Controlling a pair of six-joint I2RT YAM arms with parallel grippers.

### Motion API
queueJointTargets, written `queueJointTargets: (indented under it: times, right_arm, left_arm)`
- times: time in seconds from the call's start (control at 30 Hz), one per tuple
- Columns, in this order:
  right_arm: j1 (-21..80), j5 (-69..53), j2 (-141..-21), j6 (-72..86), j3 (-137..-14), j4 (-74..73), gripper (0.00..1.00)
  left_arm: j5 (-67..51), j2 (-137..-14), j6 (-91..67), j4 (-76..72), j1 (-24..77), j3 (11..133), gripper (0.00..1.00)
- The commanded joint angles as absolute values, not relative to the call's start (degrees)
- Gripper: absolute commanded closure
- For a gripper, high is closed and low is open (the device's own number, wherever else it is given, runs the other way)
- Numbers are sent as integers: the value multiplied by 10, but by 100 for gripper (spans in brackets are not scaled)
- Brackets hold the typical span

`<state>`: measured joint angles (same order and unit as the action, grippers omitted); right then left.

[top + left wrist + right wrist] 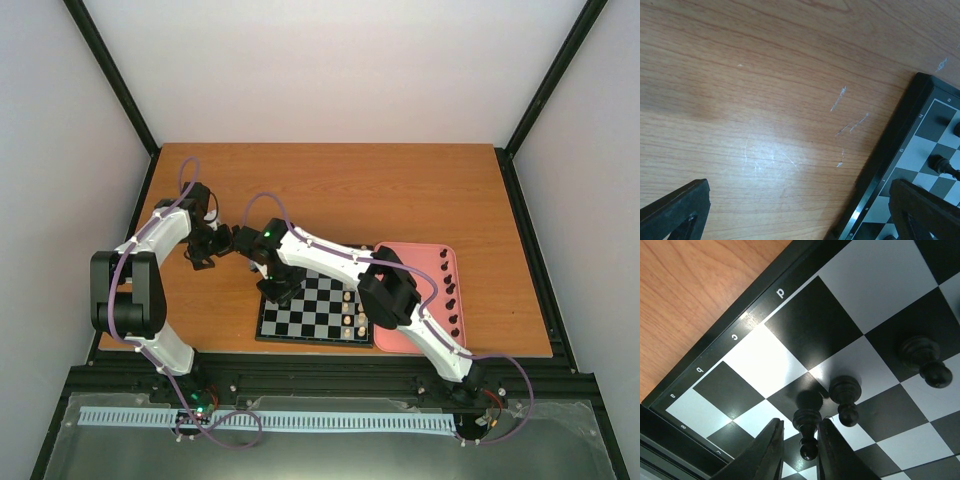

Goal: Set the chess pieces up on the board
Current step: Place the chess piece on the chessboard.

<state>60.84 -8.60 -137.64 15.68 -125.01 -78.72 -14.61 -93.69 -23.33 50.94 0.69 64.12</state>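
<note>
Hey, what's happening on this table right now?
Two robot arms are setting up a chess set. The right claw reaches across the board, fingers slightly parted around a black pawn standing near its left side, two other pawns close by. The left claw hangs wide open, empty, over the table. More black pieces wait in the pink tray.

A rectangular orange-brown wood-grain tabletop [400, 190], lightly scuffed with pale scratch marks [839, 98], sits inside an enclosure of plain white wall panels [340, 70] joined by slanting black corner struts [112, 80], with a black metal rail [330, 372] along its near edge, under soft, even light.
</note>
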Motion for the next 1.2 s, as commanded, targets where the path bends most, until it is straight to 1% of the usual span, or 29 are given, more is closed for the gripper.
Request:
queueJointTargets:
  times: [0.0,0.2,0.57,0.67,0.9,1.07,1.17]
  right_arm:
    - [607,-85,-1376,154,-1263,-796,79]
    - [607,-88,-1364,148,-1261,-791,74]
    - [607,-109,-1351,140,-1257,-789,73]
    - [607,-92,-1346,145,-1256,-790,73]
    - [602,-42,-1283,165,-1228,-770,60]
    - [591,-18,-1220,177,-1219,-792,54]
    - [563,5,-1146,214,-1141,-799,52]
  left_arm:
    - [-148,-928,-237,504,5,644,0]
    - [-147,-928,-237,506,5,647,0]
    - [-145,-930,-236,506,5,646,0]
    - [-145,-930,-237,507,5,649,0]
    - [-144,-928,-236,510,5,649,0]
    - [-144,-925,-235,515,5,653,0]
    - [-143,-920,-233,517,5,655,0]
